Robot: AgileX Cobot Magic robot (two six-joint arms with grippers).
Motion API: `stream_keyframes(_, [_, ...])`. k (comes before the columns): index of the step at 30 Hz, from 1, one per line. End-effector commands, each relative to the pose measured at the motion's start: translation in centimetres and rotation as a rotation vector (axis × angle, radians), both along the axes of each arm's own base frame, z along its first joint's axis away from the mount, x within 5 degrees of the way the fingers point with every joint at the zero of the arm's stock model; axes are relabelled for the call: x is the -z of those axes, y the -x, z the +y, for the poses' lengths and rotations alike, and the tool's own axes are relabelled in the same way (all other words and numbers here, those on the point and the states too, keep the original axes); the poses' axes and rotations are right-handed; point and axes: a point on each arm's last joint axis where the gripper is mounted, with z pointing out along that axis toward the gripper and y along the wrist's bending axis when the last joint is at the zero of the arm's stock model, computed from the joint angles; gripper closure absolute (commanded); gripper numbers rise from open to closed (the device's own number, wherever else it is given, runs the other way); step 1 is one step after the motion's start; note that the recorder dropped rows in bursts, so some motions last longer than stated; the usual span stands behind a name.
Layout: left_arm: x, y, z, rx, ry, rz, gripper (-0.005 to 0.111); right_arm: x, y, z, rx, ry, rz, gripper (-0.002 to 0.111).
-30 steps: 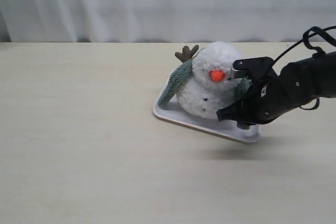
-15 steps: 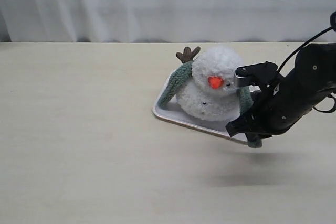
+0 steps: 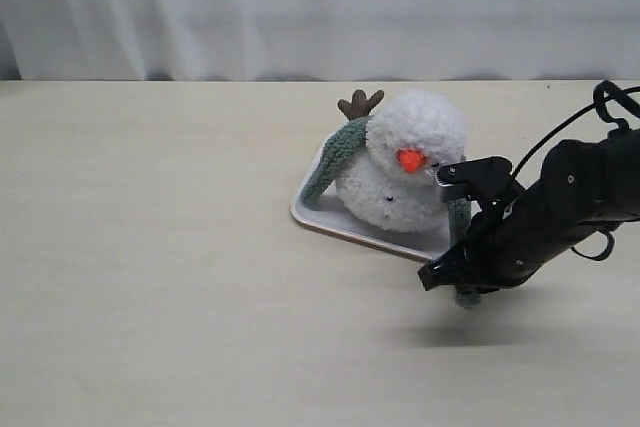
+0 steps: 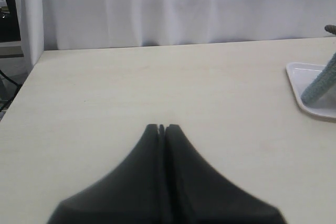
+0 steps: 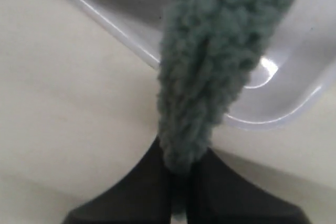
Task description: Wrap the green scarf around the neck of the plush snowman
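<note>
Jaws on the right, pinched shut on the green scarf (image 5: 205, 77), have dropped, apparently past the tray (image 3: 322, 211).

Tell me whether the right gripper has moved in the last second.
Yes. The right gripper, shut on the green scarf, has come forward from over the white tray to just past its near edge.

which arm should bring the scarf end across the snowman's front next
Right. The right hand is shut on one end of the green scarf, right beside the snowman. The left hand is shut on nothing and sits well away from the tray.
</note>
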Motion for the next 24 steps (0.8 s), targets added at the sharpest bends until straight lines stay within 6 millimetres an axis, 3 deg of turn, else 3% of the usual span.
stream_keyframes(1, [0.0, 0.0, 0.0, -0.002, 0.0, -0.007, 0.107, -1.1, -0.3, -0.1, -0.001, -0.01, -0.069, 0.103])
stream_keyframes(3, [0.0, 0.0, 0.0, -0.002, 0.0, -0.007, 0.107, -2.4, -0.1, -0.1, -0.002, -0.02, -0.1, 0.09])
stream_keyframes(6, [0.0, 0.0, 0.0, -0.002, 0.0, -0.007, 0.107, -4.7, 0.9, -0.1, -0.003, -0.044, -0.089, 0.059])
stream_keyframes(8, [0.0, 0.0, 0.0, -0.002, 0.0, -0.007, 0.107, -6.1, 1.9, -0.2, -0.01, -0.057, -0.067, 0.048])
stream_keyframes(12, [0.0, 0.0, 0.0, -0.002, 0.0, -0.007, 0.107, -9.5, 3.7, 0.3, 0.005, -0.19, -0.078, 0.047])
stream_keyframes(15, [0.0, 0.0, 0.0, -0.002, 0.0, -0.007, 0.107, -12.1, 4.8, 2.1, -0.07, -0.353, -0.157, 0.049])
stream_keyframes(19, [0.0, 0.0, 0.0, -0.002, 0.0, -0.007, 0.107, -12.6, 5.1, 5.0, -0.126, -0.394, -0.254, 0.051])
stream_keyframes(24, [0.0, 0.0, 0.0, -0.002, 0.0, -0.007, 0.107, -10.8, 4.0, 8.1, -0.099, -0.372, -0.371, 0.051])
